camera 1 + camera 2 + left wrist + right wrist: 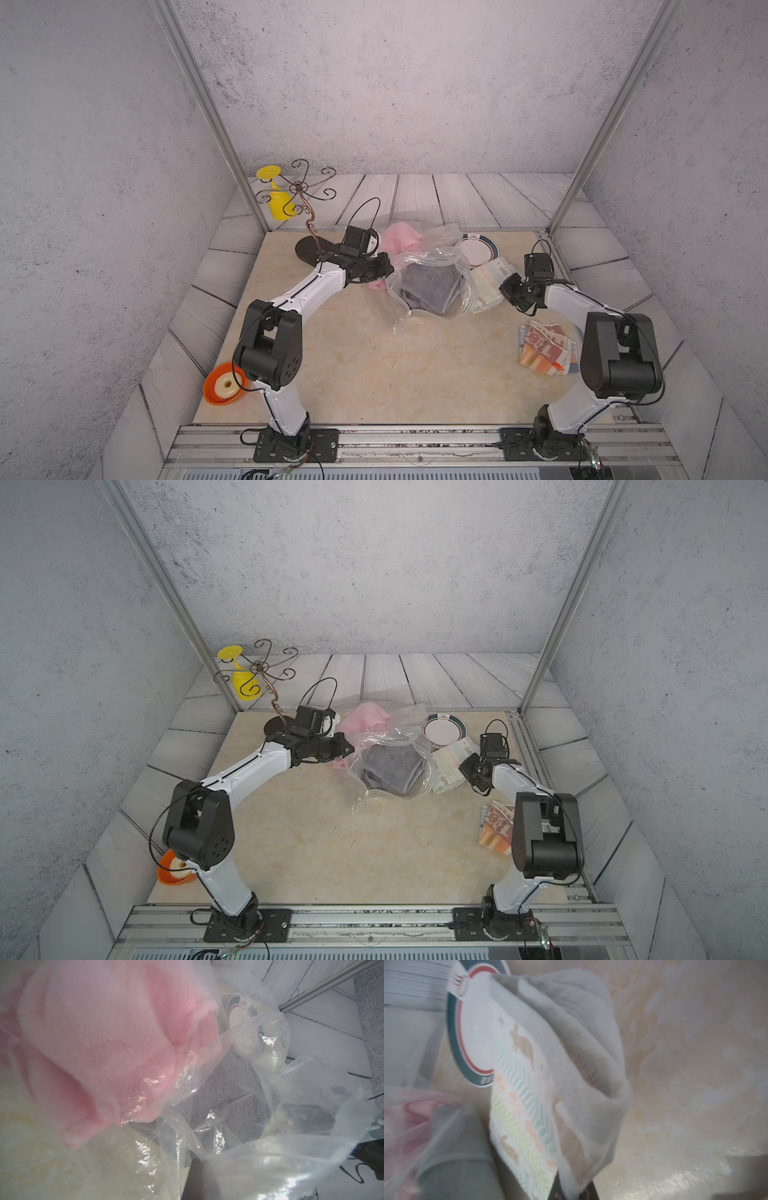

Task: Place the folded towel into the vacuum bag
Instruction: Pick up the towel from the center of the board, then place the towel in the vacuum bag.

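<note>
The vacuum bag [432, 266] is a clear crinkly plastic bag lying mid-table, seen in both top views, with a grey towel [428, 286] inside it. My left gripper [390, 269] is shut on the bag's left edge. In the left wrist view the plastic [270, 1167] drapes over my dark fingers [199, 1180]. The folded towel [486, 286], white with rabbits and chevrons, is held up right of the bag. My right gripper [503, 286] is shut on its right edge; the right wrist view shows its cloth [542, 1088] pinched between the jaws of my right gripper [571, 1192].
A pink towel [401, 239] lies behind the bag against its left side. A rimmed plate [478, 249] sits behind the folded towel. An orange-striped towel [546, 349] lies at front right. A wire stand [305, 195] with a yellow glass [276, 199] is back left. An orange bowl [222, 384] is front left.
</note>
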Tool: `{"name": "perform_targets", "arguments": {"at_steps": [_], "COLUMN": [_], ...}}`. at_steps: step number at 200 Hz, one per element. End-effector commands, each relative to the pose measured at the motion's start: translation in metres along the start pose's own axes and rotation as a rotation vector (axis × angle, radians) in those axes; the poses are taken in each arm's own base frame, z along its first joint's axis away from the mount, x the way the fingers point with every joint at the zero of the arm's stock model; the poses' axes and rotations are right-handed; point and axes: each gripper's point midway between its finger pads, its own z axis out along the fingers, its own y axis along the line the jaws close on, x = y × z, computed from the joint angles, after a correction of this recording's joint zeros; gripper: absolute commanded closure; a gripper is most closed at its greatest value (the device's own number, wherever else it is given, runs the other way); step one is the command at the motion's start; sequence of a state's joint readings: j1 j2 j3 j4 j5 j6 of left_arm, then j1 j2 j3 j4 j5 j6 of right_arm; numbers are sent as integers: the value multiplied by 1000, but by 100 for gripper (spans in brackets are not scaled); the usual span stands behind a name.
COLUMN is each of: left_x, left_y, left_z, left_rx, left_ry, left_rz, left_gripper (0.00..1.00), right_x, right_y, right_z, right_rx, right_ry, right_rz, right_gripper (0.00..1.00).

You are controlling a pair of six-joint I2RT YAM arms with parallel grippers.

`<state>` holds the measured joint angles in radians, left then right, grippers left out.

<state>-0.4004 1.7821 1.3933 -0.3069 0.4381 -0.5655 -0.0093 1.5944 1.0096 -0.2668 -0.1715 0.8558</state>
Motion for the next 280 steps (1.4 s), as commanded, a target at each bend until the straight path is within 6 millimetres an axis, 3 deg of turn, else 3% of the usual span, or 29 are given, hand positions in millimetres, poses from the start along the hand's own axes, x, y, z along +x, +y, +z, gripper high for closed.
{"name": "perform_targets", "arguments": {"at_steps": [1, 47, 80, 94, 120, 138, 154, 168, 188, 214, 236, 259, 280], "left_x": [-7, -6, -5, -6, -5, -5, -5, -6, -7, -12, -14, -14, -10], "left_y": [3, 4, 4, 4, 2, 0, 0, -1, -4, -11, -19, -28, -36], "left_z": [-3, 0, 2, 3, 6, 8, 10, 11, 11, 8, 5, 2, -3], "left_rx": [-12, -9, -4, -1, 11, 17, 21, 27, 35, 52, 66, 79, 86], "left_ry": [-16, -12, -10, -9, 1, 5, 10, 13, 12, 4, 1, 1, 9], "left_rz": [-4, -19, -26, -29, -36, -38, -40, -42, -40, -27, -8, 27, 72], "left_gripper": [100, 100, 100, 100, 100, 100, 100, 100, 100, 100, 100, 100, 100], "right_x": [-17, -24, -22, -7, 44, 80, 108, 130, 155, 179, 198, 199, 180], "right_y": [43, 93, 144, 175, 228, 249, 258, 256, 238, 187, 127, 82, 75], "right_z": [-51, -122, -178, -207, -264, -297, -307, -296, -249, -154, -70, -17, -1], "right_rx": [-141, -327, -551, -704, -958, -1096, -1181, -1193, -1085, -802, -479, -210, -128], "right_ry": [-87, -206, -257, -251, -182, -111, -9, 101, 251, 460, 634, 684, 596], "right_rz": [-109, -254, -376, -472, -685, -801, -853, -875, -881, -824, -740, -669, -616], "right_gripper": [100, 100, 100, 100, 100, 100, 100, 99, 100, 99, 100, 100, 100]}}
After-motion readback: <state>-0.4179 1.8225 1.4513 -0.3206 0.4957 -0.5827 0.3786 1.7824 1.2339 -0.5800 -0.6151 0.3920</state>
